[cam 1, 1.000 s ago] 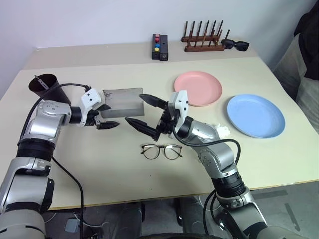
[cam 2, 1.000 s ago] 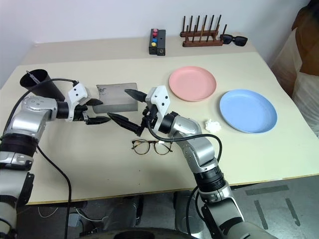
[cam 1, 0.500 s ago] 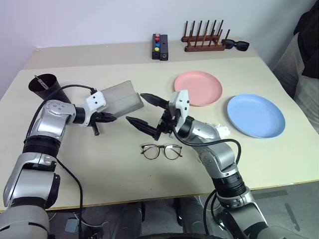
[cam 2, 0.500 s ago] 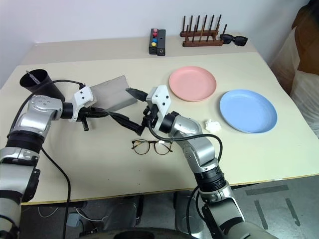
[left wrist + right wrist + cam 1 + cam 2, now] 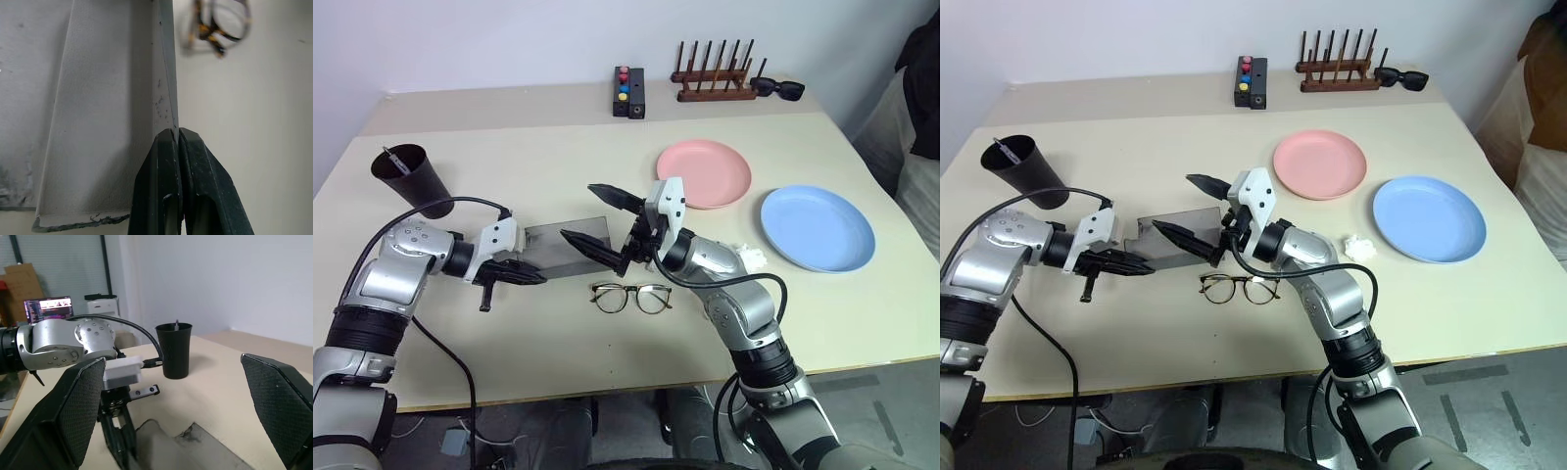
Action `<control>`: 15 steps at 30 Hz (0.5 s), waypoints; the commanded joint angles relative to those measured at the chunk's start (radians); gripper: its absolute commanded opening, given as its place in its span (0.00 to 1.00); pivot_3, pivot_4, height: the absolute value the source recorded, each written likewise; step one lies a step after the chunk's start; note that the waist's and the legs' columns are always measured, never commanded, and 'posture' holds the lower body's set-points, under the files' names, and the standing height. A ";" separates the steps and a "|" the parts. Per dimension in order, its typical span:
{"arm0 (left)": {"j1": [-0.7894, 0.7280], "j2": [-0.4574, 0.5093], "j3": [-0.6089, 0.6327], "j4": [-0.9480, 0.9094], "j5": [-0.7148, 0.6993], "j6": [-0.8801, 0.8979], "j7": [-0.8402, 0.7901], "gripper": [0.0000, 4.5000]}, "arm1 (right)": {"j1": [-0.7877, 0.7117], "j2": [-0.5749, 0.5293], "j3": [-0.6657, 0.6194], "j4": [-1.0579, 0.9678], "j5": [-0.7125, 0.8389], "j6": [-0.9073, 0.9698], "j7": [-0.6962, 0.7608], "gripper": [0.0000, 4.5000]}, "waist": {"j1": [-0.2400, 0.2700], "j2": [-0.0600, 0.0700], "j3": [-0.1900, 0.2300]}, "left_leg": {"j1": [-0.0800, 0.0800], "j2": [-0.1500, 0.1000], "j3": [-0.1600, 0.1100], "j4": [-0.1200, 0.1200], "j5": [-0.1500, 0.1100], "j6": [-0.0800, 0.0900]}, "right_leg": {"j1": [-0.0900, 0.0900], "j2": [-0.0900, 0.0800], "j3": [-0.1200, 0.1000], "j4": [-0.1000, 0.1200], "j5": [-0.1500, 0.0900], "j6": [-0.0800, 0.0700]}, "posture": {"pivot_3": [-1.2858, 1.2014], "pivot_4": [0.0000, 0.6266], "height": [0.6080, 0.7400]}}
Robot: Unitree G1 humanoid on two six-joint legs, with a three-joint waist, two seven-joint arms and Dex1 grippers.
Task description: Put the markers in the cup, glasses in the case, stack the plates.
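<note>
My left gripper (image 5: 536,278) is shut on the thin near edge of the grey case (image 5: 570,241), which sits low on the table between both arms. Seen from the left wrist, the fingers (image 5: 168,161) pinch that edge. Just beyond the case my right gripper (image 5: 599,223) hovers open and empty, its jaws wide apart. The wire-framed glasses (image 5: 629,297) lie on the table in front of it. The black cup (image 5: 414,179) stands at the far left with a marker tip (image 5: 389,156) sticking out. The pink plate (image 5: 703,173) and the blue plate (image 5: 818,227) lie apart on the right.
A wooden rack (image 5: 713,76), black sunglasses (image 5: 775,88) and a black box with coloured buttons (image 5: 627,91) stand along the back. A small white crumpled bit (image 5: 750,257) lies by my right forearm. A cable loops from my left wrist.
My left gripper closed on the case's edge, tipped the case up, then drew it back toward me and down. My right arm has stayed still.
</note>
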 commanded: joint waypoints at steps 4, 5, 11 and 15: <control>-0.015 0.015 -0.024 -0.032 0.023 -0.013 -0.004 0.01 | -0.011 0.012 0.002 -0.017 0.010 -0.013 0.002 1.00 | 0.005 0.000 0.000 | 0.000 0.000 0.000 0.000 0.000 0.000 | 0.000 0.000 0.000 0.000 0.000 0.000 | 0.52 0.24 0.99; -0.018 0.014 -0.026 -0.028 0.024 -0.013 -0.002 0.01 | -0.010 0.013 0.002 -0.017 0.010 -0.013 0.001 1.00 | 0.005 0.000 0.000 | 0.000 0.000 0.000 0.000 0.000 0.000 | 0.000 0.000 0.000 0.000 0.000 0.000 | 0.52 0.24 0.99; -0.025 0.009 -0.019 -0.017 0.026 -0.019 0.018 0.29 | -0.006 0.009 0.001 -0.023 0.007 -0.013 -0.001 1.00 | 0.005 0.000 0.000 | 0.000 0.000 0.000 0.000 0.000 0.000 | 0.000 0.000 0.000 0.000 0.000 0.000 | 0.52 0.24 0.99; -0.044 0.010 0.024 -0.019 -0.016 0.003 0.034 0.29 | -0.006 -0.057 -0.004 -0.031 -0.017 -0.008 0.032 1.00 | 0.006 0.000 0.000 | 0.000 0.000 0.000 0.000 0.000 0.000 | 0.000 0.000 0.000 0.000 0.000 0.000 | 0.52 0.24 0.99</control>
